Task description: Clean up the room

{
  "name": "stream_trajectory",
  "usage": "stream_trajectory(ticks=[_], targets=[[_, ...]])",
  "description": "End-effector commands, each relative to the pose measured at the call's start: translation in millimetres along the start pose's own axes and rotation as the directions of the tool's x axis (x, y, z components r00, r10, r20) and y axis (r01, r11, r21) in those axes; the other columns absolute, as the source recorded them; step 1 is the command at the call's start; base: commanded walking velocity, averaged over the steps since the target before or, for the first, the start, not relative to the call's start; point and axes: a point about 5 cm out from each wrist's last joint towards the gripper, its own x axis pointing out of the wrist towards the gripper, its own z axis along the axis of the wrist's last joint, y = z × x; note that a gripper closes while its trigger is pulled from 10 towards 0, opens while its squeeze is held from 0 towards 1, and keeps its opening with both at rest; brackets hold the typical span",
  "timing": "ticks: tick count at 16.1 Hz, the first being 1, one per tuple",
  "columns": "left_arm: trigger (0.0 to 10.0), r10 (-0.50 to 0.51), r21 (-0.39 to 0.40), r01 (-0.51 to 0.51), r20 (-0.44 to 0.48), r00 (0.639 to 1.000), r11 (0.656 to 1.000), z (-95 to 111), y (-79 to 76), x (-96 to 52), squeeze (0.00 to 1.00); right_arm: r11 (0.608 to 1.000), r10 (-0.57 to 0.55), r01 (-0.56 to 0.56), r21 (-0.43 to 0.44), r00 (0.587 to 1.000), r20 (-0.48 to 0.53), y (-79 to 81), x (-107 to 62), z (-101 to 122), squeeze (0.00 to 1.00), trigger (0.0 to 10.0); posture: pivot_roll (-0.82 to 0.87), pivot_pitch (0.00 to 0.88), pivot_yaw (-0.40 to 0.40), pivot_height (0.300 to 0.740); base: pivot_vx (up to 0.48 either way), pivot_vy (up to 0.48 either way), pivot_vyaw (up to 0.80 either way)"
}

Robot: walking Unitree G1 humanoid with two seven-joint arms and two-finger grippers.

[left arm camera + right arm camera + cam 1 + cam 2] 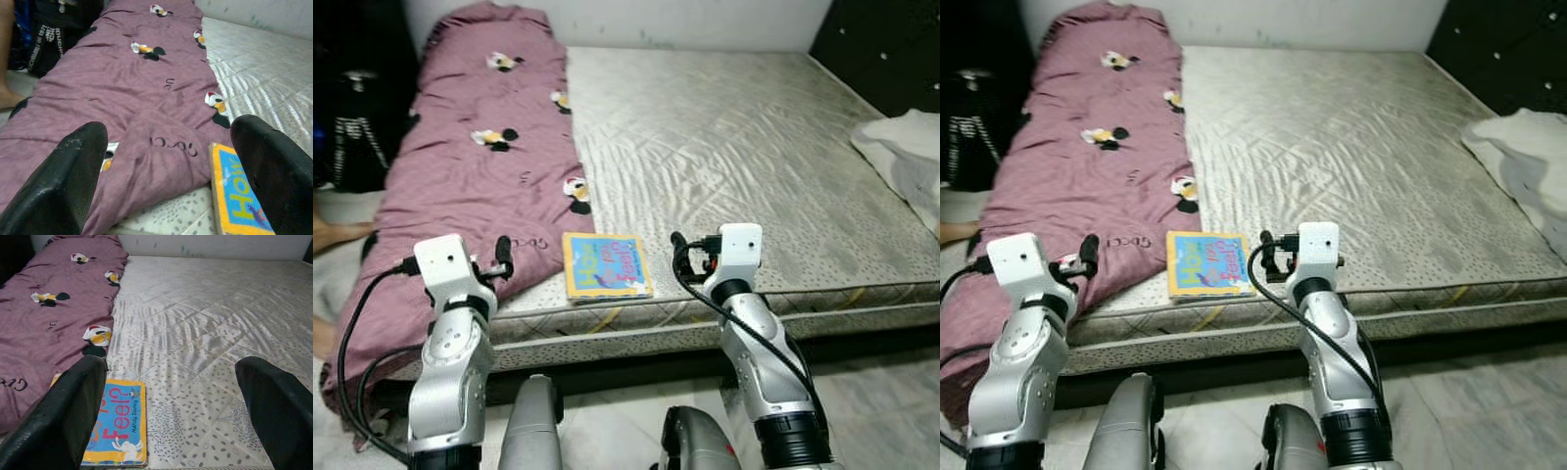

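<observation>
bedroom in a home | bare mattress [724, 147] | purple quilt [480, 147] | tiled floor [881, 392]

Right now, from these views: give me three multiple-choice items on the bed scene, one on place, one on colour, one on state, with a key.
1. Where does the book lie?
A. on the floor under the bed
B. on the mattress near its front edge, beside the blanket
C. on the white bedding at the far right

2. What colour is the blanket?
A. mauve-purple with cartoon prints
B. plain green
C. black and white stripes

3. How do the two grippers stand?
A. both shut on the book
B. left shut on the blanket, right open
C. both open, holding nothing

Key: 1 B, the book rests flat by the near edge, its left side next to the blanket. 2 A, the purple cover shows in the head views. 3 C, the left gripper and right gripper each show fingers spread wide with nothing between them.
</observation>
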Motion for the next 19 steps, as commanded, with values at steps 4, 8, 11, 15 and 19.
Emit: stream_trajectory(ticks=[4, 8, 11, 15, 19], targets=[[10.0, -0.004, -0.010, 0.003, -0.018, 1.000, 1.000, -2.1, 0.1, 1.6, 0.00, 1.000, 0.009, -0.009, -0.003, 1.000, 0.007, -1.7, 0.2, 3.8, 0.00, 10.0, 0.00, 0.069, -0.064, 0.635, 0.000, 0.000, 0.00], [10.0, -0.010, -0.012, 0.010, -0.022, 1.000, 1.000, -3.2, -1.1, 1.2, 0.00, 1.000, 0.002, -0.002, -0.007, 1.000, 0.009, -2.3, 0.4, 3.9, 0.00, 10.0, 0.00, 0.065, -0.065, 0.606, 0.000, 0.000, 0.00], [10.0, -0.027, -0.020, 0.027, -0.013, 1.000, 0.999, -2.3, -2.4, 0.3, 0.00, 1.000, 0.001, -0.001, -0.008, 1.000, 0.005, -2.5, 0.4, 3.2, 0.00, 10.0, 0.00, 0.064, -0.066, 0.606, 0.000, 0.000, 0.00], [10.0, -0.036, -0.025, 0.036, -0.008, 0.999, 0.999, -2.0, -3.2, -0.2, 0.00, 1.000, 0.003, -0.003, -0.013, 1.000, 0.004, -2.5, 0.5, 3.1, 0.00, 10.0, 0.00, 0.062, -0.067, 0.606, 0.000, 0.000, 0.00], [10.0, -0.042, -0.027, 0.041, -0.005, 0.999, 0.999, -2.2, -3.7, -0.5, 0.00, 1.000, 0.006, -0.006, -0.018, 1.000, 0.004, -2.5, 0.6, 3.0, 0.00, 10.0, 0.00, 0.057, -0.069, 0.606, 0.268, 0.000, 0.00]])
